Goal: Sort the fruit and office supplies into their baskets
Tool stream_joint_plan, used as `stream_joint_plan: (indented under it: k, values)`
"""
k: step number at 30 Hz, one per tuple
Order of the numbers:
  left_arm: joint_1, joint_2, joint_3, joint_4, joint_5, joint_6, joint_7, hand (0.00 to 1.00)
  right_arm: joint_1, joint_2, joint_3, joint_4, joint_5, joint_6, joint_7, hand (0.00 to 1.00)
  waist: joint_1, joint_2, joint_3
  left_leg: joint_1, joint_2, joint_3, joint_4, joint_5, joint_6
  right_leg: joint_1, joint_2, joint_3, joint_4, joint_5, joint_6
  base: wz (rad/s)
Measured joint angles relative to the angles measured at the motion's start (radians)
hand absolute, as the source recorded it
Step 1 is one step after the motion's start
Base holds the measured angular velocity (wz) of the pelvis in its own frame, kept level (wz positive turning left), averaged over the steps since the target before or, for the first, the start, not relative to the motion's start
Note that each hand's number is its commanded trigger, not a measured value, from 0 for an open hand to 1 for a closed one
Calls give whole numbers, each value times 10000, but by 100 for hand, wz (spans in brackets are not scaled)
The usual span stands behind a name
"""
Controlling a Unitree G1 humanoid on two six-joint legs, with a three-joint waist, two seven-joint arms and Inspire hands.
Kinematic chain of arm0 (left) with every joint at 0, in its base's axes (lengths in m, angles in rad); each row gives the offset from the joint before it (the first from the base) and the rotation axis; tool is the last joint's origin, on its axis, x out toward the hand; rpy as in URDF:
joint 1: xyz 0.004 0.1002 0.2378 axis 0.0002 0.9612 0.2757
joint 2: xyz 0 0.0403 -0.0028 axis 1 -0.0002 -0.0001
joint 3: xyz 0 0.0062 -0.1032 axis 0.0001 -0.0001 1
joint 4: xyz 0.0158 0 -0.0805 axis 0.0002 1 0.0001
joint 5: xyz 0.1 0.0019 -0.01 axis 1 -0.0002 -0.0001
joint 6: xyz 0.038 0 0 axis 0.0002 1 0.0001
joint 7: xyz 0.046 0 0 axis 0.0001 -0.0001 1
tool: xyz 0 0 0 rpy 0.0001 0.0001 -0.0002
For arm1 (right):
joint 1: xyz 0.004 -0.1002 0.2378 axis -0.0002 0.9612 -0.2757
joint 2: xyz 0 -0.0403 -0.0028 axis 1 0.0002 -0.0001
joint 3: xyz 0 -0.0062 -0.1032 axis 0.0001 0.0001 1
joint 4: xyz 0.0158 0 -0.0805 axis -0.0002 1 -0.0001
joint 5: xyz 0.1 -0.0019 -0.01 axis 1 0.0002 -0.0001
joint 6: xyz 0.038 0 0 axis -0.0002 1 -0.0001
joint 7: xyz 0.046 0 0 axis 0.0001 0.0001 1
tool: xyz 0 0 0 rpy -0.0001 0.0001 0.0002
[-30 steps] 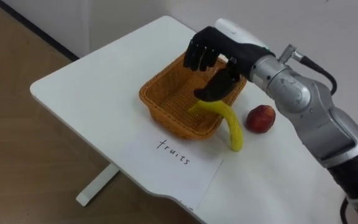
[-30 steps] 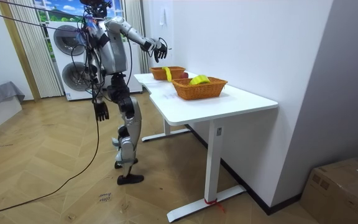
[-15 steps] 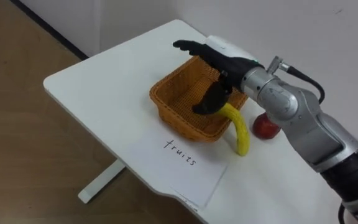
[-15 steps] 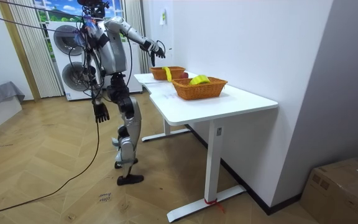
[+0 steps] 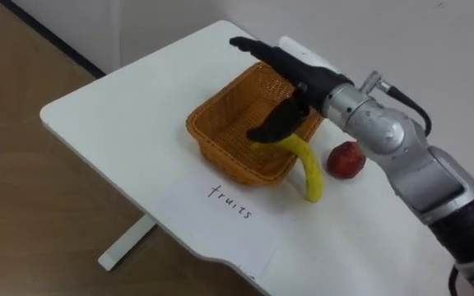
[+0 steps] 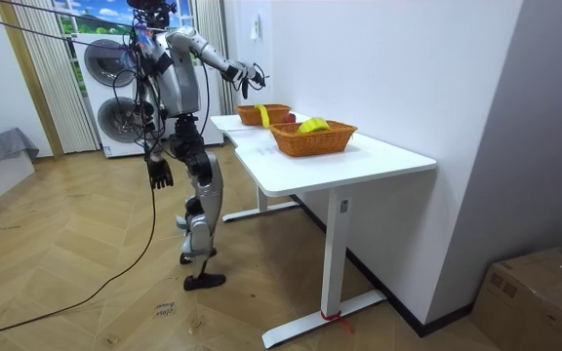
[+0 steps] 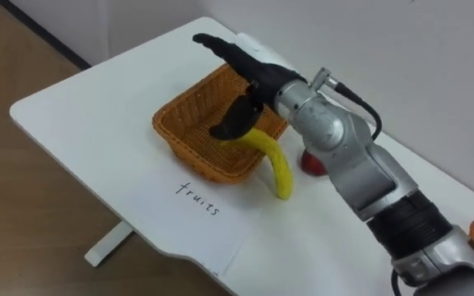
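Worktop (image 5: 122, 99), white, stands along a white wall over a herringbone wood floor (image 6: 86, 302); a washing machine (image 6: 115, 97) stands behind the robot, which is upright at the worktop's far end. The right robot hand (image 5: 303, 76) hangs over the wicker basket (image 5: 229, 123), fingers straight and together, pointing to 10 o'clock. Its thumb drops toward the banana (image 5: 307, 168); contact is unclear. The left robot hand (image 6: 159, 174) hangs loose-fingered by the hip. The yellow, curved banana lies across the basket's rim at 4 o'clock, 1 end inside, the other on the worktop. A red fruit (image 5: 346, 159) sits at 3 o'clock of the basket, and a paper sheet (image 5: 220, 214) lies at 6 o'clock.
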Motion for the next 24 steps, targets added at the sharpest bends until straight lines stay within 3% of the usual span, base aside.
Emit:
stream_joint_plan:
  k: [4, 7, 17, 24]
  values:
    - [145, -21, 6, -18, 1, -10, -9, 0, 199, -28, -595, -126, 471, -206, -487, 0, -287, 401, -156, 159, 6, 102, -69, 1, 15, 68, -4, 113, 15, 9, 14, -9]
    - [187, -52, 84, -52, 59, -10, -10, 0, 229, -68, -775, -125, 533, -354, -807, 0, -540, 552, -237, 182, 19, 152, -96, 1, 14, 62, 2, 160, 15, 9, 14, -6]
    - [357, -248, 177, -150, 1, 2, -1, 0, 990, -87, -1557, -89, 2347, -417, -2499, 0, -1015, 627, -243, 436, 23, 317, -48, -37, 64, 290, -10, 361, 25, 34, 54, -4]
    - [465, -334, 169, -215, 17, 70, 16, 0, 1631, -84, -1689, 423, 2847, -685, -3315, 0, -1144, 899, -245, 385, -4, 283, 7, -46, 83, 302, -47, 318, 24, 42, 71, 2]
